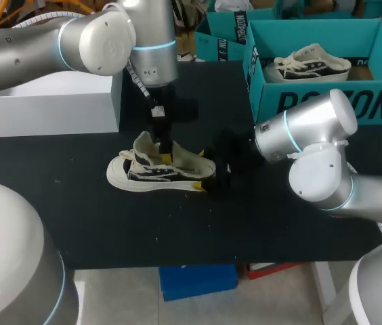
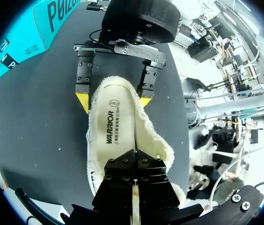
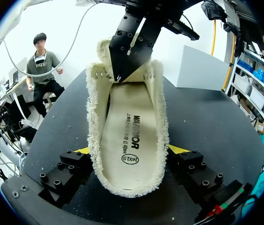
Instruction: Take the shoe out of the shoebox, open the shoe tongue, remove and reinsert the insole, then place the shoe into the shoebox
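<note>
A cream, fleece-lined shoe [image 1: 143,175] with black side panels lies on the black table, toe toward the left. Its insole [image 3: 127,136] lies inside, printed side up. My right gripper [image 1: 200,170] holds the heel end; its yellow fingertips [image 3: 83,151] press against both sides of the heel. My left gripper [image 1: 166,154] slants down into the shoe's mouth, shut, with its tips on the front of the insole [image 2: 118,122] just below the raised tongue [image 3: 105,51]. Whether it pinches the insole is hidden. The teal shoebox [image 1: 326,101] stands open at the back right.
A second shoe [image 1: 309,62] lies inside the teal shoebox. Another teal box [image 1: 221,37] stands behind it. A white box [image 1: 49,105] sits at the back left. The table's front edge [image 1: 177,261] runs well clear of the shoe.
</note>
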### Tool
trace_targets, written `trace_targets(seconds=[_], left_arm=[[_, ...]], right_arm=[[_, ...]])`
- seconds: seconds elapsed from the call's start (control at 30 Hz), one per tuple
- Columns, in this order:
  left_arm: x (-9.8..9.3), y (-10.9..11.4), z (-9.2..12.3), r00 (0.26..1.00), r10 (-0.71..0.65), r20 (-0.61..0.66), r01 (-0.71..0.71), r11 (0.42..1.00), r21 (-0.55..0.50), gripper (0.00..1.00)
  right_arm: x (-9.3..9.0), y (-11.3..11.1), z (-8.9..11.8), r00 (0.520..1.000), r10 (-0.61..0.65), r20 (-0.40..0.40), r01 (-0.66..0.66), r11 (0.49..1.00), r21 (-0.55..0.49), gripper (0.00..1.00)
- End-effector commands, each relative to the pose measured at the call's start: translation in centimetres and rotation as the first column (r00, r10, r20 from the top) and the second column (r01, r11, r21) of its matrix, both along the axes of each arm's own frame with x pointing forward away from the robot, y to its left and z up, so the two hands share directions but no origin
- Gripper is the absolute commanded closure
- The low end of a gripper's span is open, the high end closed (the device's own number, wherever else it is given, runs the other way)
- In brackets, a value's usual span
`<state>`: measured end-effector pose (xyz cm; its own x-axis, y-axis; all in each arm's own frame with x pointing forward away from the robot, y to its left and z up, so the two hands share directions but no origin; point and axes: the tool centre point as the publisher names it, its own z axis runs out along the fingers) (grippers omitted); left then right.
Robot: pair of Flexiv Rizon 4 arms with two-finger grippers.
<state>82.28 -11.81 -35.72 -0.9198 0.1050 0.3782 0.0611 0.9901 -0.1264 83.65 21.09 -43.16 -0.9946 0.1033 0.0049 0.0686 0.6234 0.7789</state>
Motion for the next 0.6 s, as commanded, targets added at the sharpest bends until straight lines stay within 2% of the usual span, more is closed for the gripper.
trace_targets(seconds=[0.03, 0.37, 0.6], left_arm=[[-0.25, 0.09, 0.01, 1.0, 0.001, 0.007, -0.001, 1.0, -0.001, 1.0], [-0.25, 0.18, 0.01, 1.0, 0.001, 0.02, -0.001, 1.0, -0.005, 1.0], [-0.3, 0.64, -0.9, 0.999, 0.005, 0.048, -0.004, 1.0, -0.015, 1.0]], right_arm=[[0.03, 0.18, -0.1, 1.0, -0.002, 0.0, 0.002, 1.0, -0.001, 1.0], [0.03, 0.18, -0.1, 1.0, -0.002, 0.0, 0.002, 1.0, -0.001, 1.0], [0.03, 0.18, -0.1, 1.0, -0.002, 0.0, 0.002, 1.0, -0.001, 1.0]])
